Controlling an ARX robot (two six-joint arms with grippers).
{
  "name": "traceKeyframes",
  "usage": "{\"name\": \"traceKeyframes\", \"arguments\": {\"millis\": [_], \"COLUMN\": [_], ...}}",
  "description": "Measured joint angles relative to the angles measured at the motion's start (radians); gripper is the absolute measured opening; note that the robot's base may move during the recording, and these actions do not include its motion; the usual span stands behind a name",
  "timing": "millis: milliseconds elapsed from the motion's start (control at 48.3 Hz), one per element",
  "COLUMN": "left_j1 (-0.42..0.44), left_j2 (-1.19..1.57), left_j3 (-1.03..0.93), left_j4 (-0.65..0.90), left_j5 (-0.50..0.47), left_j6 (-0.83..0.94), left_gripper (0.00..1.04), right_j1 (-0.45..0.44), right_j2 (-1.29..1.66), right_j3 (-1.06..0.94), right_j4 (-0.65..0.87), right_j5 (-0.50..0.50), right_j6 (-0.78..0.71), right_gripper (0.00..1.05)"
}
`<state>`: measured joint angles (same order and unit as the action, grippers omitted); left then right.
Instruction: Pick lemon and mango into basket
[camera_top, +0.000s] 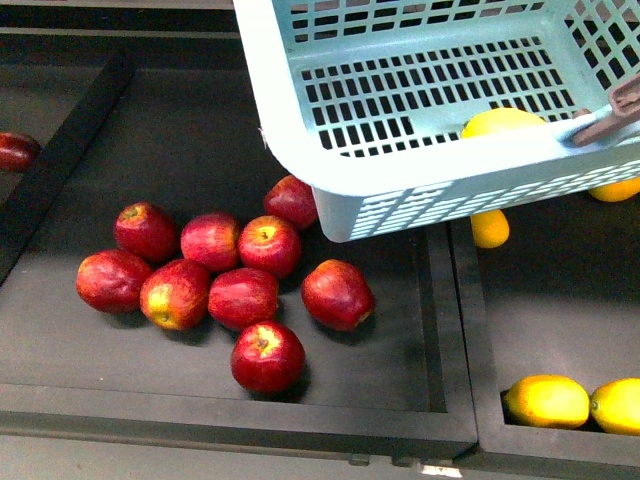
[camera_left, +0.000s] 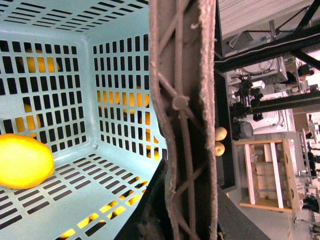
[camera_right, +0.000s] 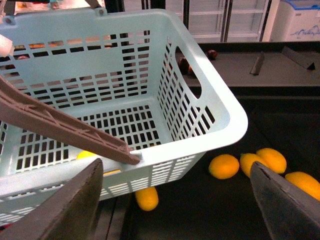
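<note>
Only one yellow fruit (camera_top: 500, 122) lies inside the teal basket (camera_top: 420, 180).

Basket (camera_top: 400, 172): light teal moulded plastic, smooth, low sheen, slotted walls and floor.
Handle (camera_left: 185, 125): brown plastic, ribbed lattice. Its edges look rough, perhaps frayed; it sits too close to the left wrist lens to be sure.
Yellow fruit (camera_top: 500, 122) in the basket, 2 o'clock in front view: smooth skin, soft waxy sheen.
Loose yellow fruits (camera_top: 547, 400), 5 o'clock: same smooth satin skin.
Apples (camera_top: 240, 297), 8 o'clock: red skin, glossy, sharp highlights.
Tray (camera_top: 180, 150) under the apples: dark, matt, no reflections.
Rack (camera_left: 265, 175) in the left wrist background: pale bare wood.
Right end effector (camera_right: 176, 165) fingers (camera_right: 60, 210): dark grey, matt, smooth.
</note>
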<state>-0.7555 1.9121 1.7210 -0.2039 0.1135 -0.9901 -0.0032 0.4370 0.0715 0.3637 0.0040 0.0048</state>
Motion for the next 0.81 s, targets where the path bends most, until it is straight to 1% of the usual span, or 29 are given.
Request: {"name": "traceKeyframes", "arguments": {"millis": [62, 83, 166, 579, 807], "left_j1": [-0.005, -0.006, -0.008, 0.002, 0.004], "left_j2": [0.001, 0.001, 0.001, 0.003, 0.003], "left_j3": [0.000, 0.000, 0.000, -0.002, -0.002], "left_j4": [0.000, 0.000, 0.000, 0.000, 0.000], "left_j5": [0.008, 0.012, 0.024, -0.006, 0.002], "left_j6": [0.000, -0.001, -0.007, -0.002, -0.002], "left_gripper": [0.07, 0.07, 0.07, 0.07, 0.07], "right_j1": [0.000, 0.000, 0.000, 0.001, 0.002], "right_j2": [0.000, 0.000, -0.003, -0.001, -0.002], "right_j3": [0.000, 0.000, 0.000, -0.002, -0.002], "right_j4": [0.000, 0.000, 0.000, -0.002, -0.002], "right_j5": [0.000, 0.000, 0.000, -0.003, -0.003], "right_j6": [0.000, 0.000, 0.000, 0.000, 0.000], "right_gripper": [0.97, 0.98, 0.96, 0.96, 0.96]}}
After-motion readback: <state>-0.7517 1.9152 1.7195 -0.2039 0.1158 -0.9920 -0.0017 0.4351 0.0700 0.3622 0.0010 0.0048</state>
